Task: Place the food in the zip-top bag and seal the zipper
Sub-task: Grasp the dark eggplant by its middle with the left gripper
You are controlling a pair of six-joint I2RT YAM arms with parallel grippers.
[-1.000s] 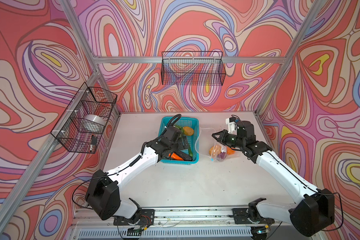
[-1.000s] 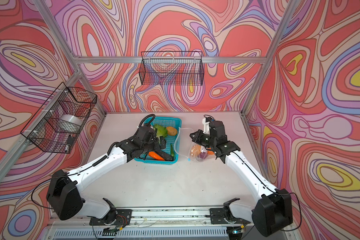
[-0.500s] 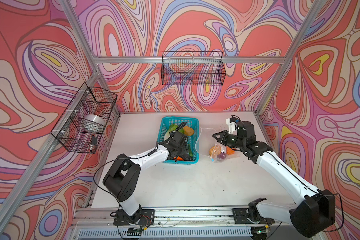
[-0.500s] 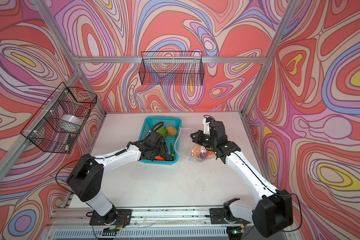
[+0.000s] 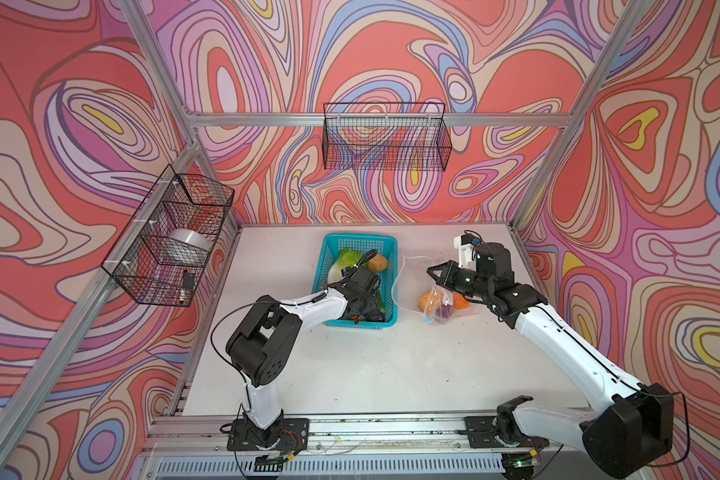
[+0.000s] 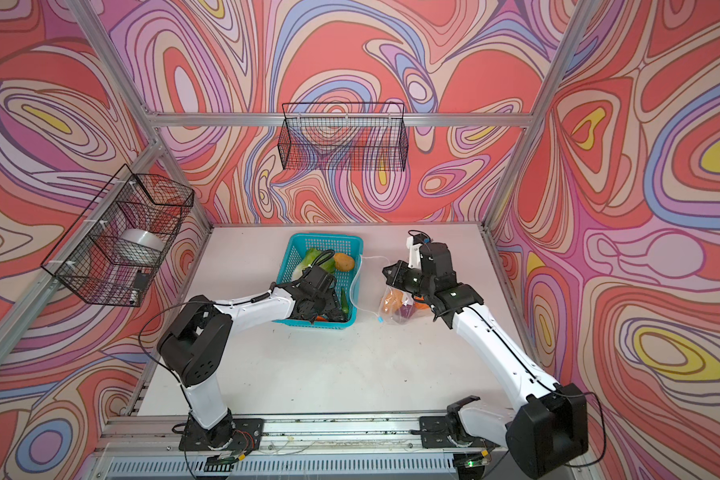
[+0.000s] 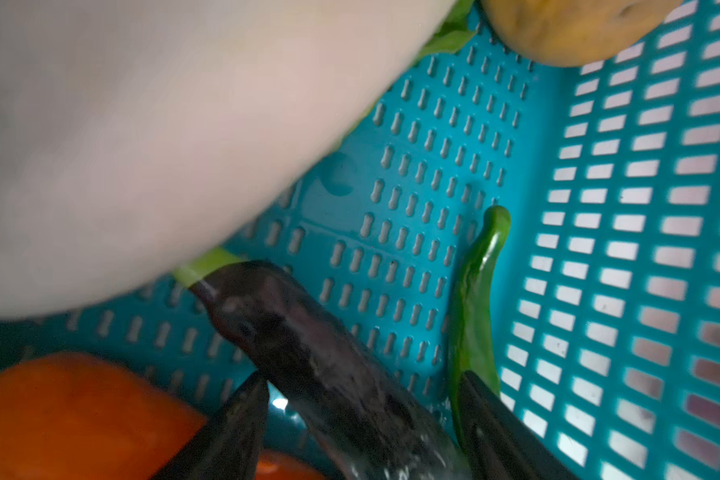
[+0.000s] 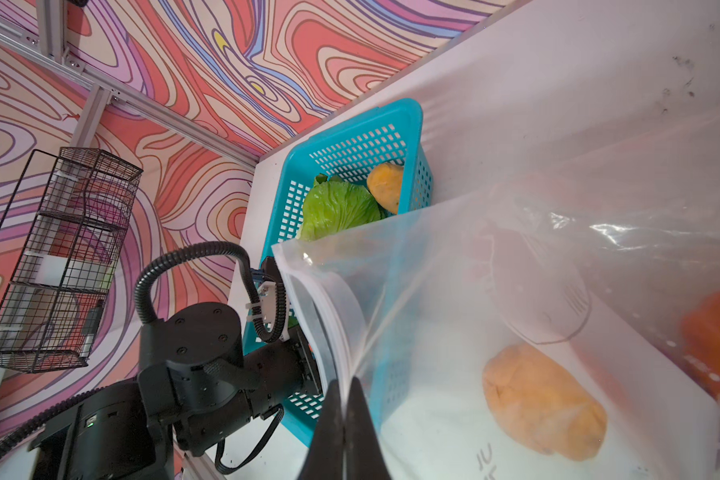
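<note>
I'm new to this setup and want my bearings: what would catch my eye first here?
The swirling red-and-purple walls grab you first. Inside the teal basket, the left gripper, jaws open, straddles a dark eggplant. Beside it, the right gripper pinches the mouth edge of the clear zip-top bag, which already holds a potato.

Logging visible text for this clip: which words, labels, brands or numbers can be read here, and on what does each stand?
Zip-top bag: dark printed characters, sideways and cut off by the frame edge; not legible.
Teal basket: no text visible.
Nothing else carries readable text.
</note>
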